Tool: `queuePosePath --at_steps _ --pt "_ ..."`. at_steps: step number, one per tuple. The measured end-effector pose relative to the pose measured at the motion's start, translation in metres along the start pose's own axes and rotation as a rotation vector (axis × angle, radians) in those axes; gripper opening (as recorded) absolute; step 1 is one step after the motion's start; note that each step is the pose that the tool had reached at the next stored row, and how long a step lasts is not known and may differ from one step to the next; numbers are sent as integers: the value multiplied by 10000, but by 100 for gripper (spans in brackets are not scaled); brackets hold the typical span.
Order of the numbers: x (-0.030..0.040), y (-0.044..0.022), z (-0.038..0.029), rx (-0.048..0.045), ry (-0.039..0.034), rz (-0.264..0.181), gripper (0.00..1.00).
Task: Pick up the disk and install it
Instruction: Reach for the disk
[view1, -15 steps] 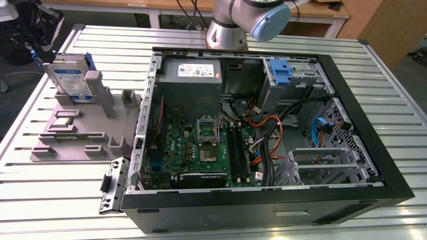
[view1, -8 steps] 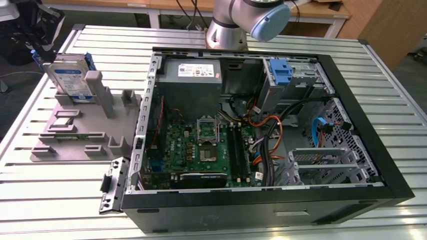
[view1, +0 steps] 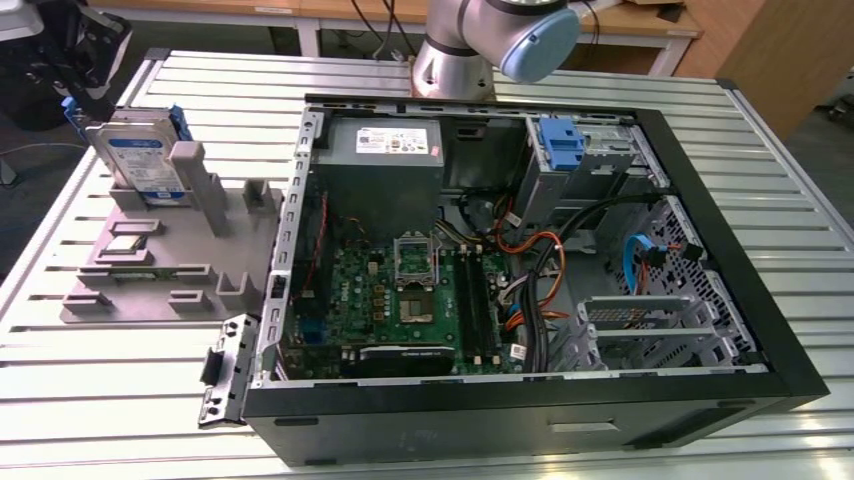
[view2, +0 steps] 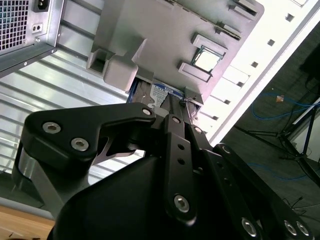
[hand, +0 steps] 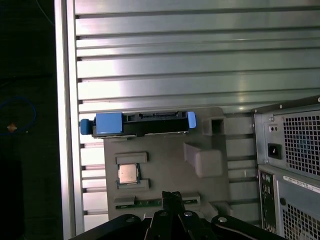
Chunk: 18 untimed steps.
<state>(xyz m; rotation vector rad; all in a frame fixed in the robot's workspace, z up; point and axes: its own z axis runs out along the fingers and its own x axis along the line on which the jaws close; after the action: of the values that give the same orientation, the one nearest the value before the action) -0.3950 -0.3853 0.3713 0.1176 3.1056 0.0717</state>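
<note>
The disk (view1: 140, 160) stands on edge in a slot at the far end of a grey holder (view1: 147, 270), on the exterior view's left. It is silver, with a white-and-blue label and a blue carrier frame. The first wrist view looks down on the disk's (hand: 142, 122) top edge and blue frame ends. My gripper (hand: 172, 196) hangs above the holder (hand: 165, 165), apart from the disk, shut with nothing in it. In the second wrist view the fingertips (view2: 186, 101) point toward the disk's label (view2: 160, 92).
An open computer case (view1: 534, 250) lies on the slatted metal table (view1: 107, 400), with a grey power supply (view1: 380, 150) and a drive bay with a blue latch (view1: 563, 145) inside. A processor chip (hand: 128, 174) rests on the holder. The table edge (hand: 65, 125) runs close beside the holder.
</note>
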Motion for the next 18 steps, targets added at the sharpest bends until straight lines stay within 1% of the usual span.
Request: queuePosePath --at_steps 7,15,18 --pt "2 21 2 -3 0 0 10" --pt "6 79 8 -6 1 0 10" --pt "7 88 10 -7 0 -1 10"
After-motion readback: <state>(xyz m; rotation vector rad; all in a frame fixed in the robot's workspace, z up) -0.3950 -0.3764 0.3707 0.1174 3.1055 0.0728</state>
